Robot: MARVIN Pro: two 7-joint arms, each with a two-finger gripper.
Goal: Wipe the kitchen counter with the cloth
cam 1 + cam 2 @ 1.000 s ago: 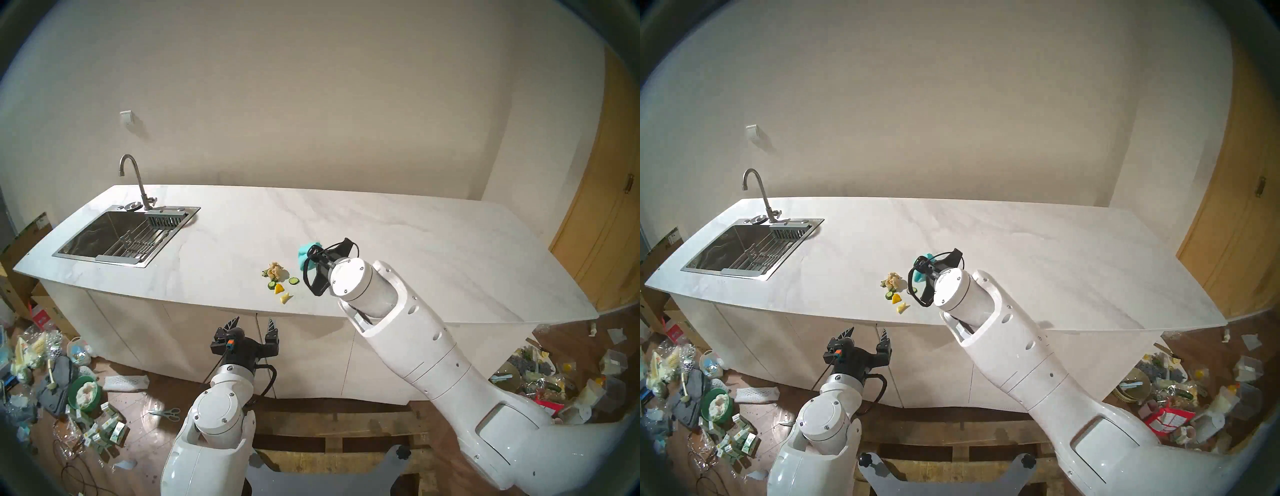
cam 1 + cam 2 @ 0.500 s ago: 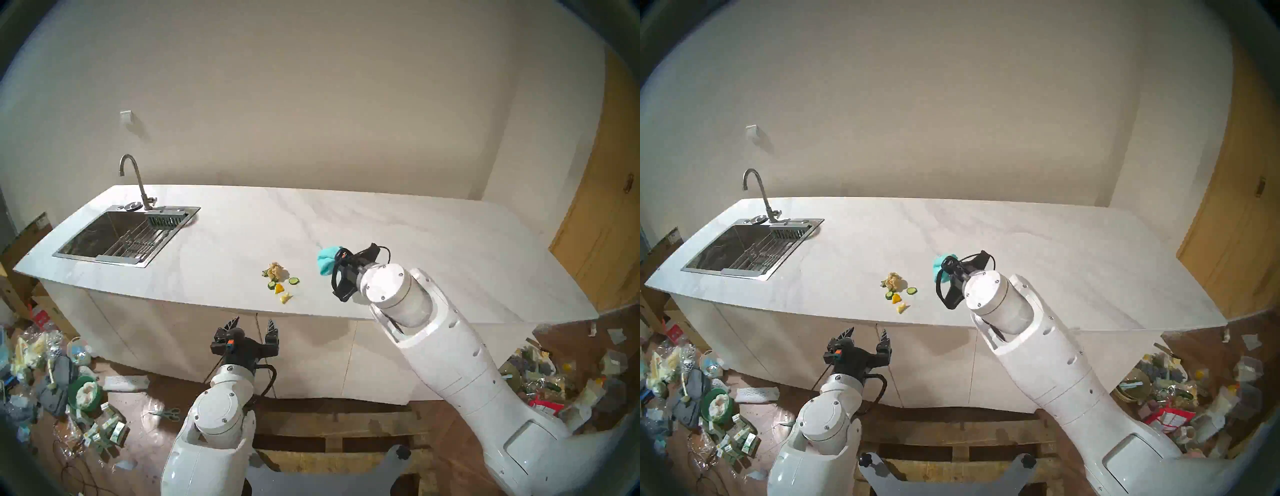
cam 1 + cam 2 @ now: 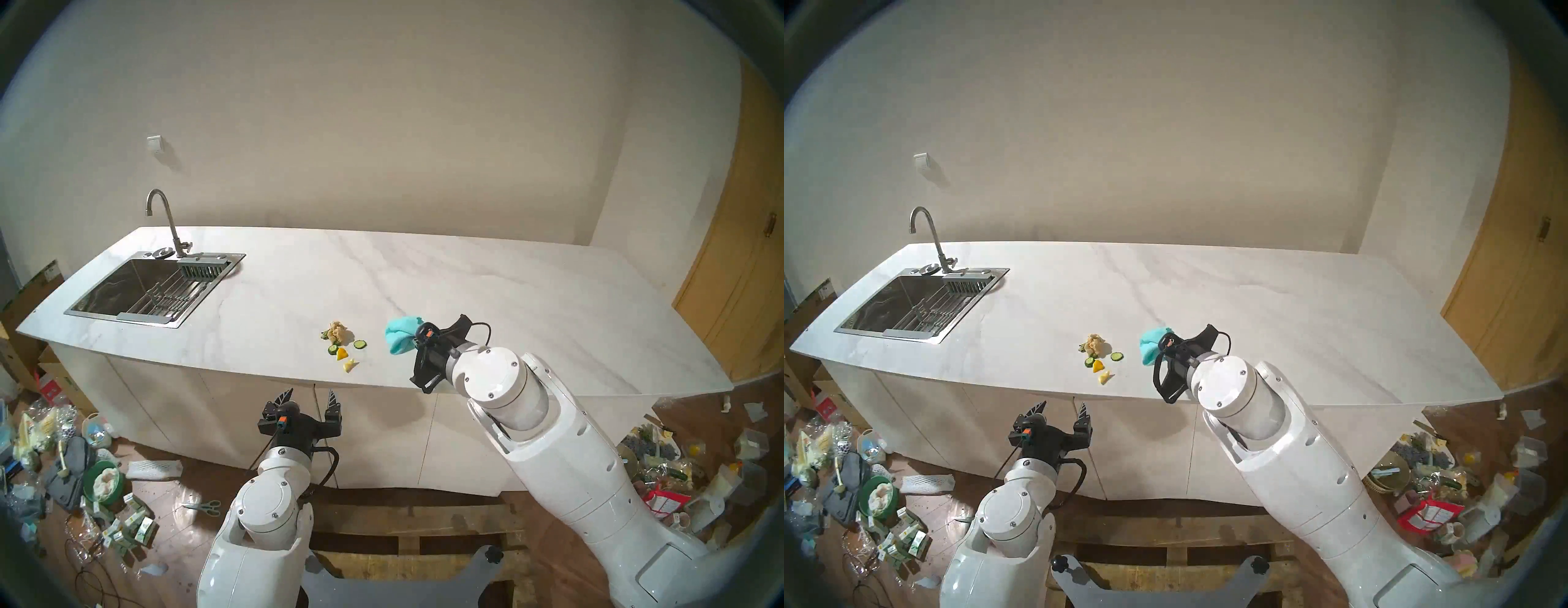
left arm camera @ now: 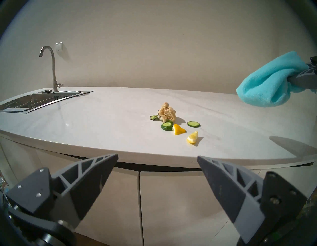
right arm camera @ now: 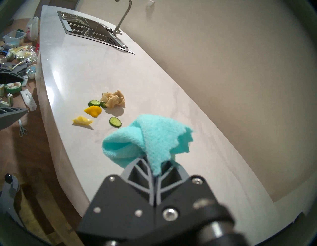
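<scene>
The turquoise cloth [image 3: 400, 335] [image 3: 1151, 346] [image 4: 269, 84] [image 5: 149, 137] hangs bunched from my right gripper [image 3: 411, 339] [image 5: 154, 165], whose jaws are shut on its edge. It is held well above the white marble-look kitchen counter [image 3: 275, 293] [image 4: 85, 120] [image 5: 77, 72], right of a small pile of scraps and near the front edge. The pile is a beige paper wad [image 3: 338, 330] [image 4: 167, 111], cucumber slices [image 3: 359, 344] and lemon pieces [image 3: 350, 365]. My left gripper [image 3: 310, 395] [image 4: 157, 156] is open and empty, below the counter's front edge, before the cabinet fronts.
A steel sink [image 3: 144, 288] with a faucet [image 3: 163, 216] takes up the counter's left end. Litter covers the floor at the left [image 3: 85, 467] and right [image 3: 679, 467]. A wooden door [image 3: 742, 276] stands at the far right, a wooden pallet [image 3: 403, 535] by my base.
My right arm carried the cloth to the right, away from the scraps, then drew back toward the counter's front edge. The left arm has stayed still.
</scene>
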